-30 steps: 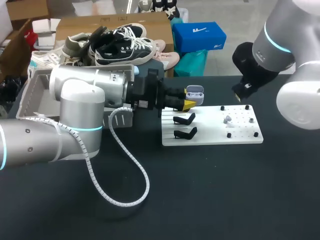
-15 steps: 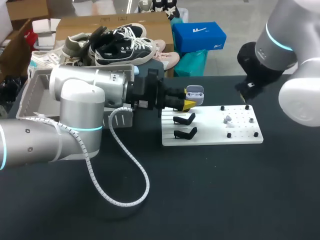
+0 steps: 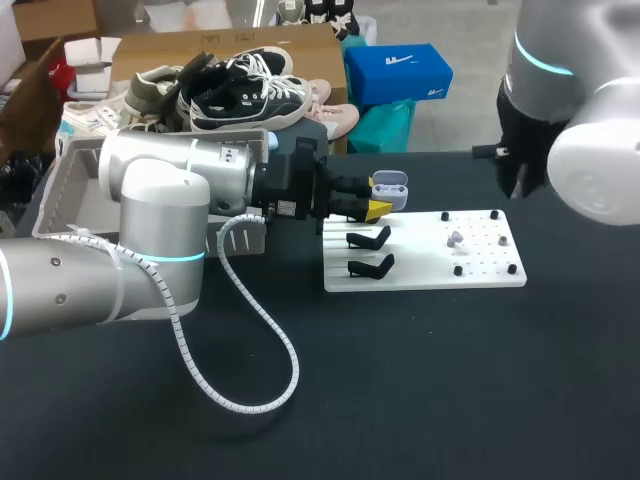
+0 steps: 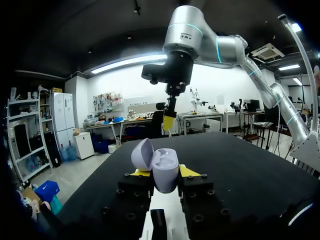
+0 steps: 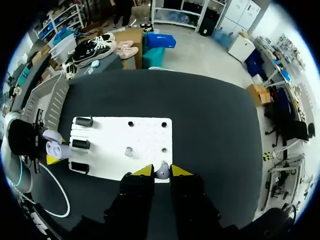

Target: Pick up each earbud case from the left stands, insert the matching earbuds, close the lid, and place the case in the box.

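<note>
Now both tools hold something above the white board.
Left tool is clamped on the open lavender earbud case, lid tipped back, above the board's end with the black stands. Right tool pinches a lavender earbud between nearly closed yellow tips over the board's edge. A second earbud sits on the board, which lies on the black bench.

Left arm: cased in silver, banded with cyan light.
Cable: white, ribbed, looped.
Right arm: silver, cyan-banded, black-wristed.
Left gripper: black, screwed, yellow-tipped.
</note>
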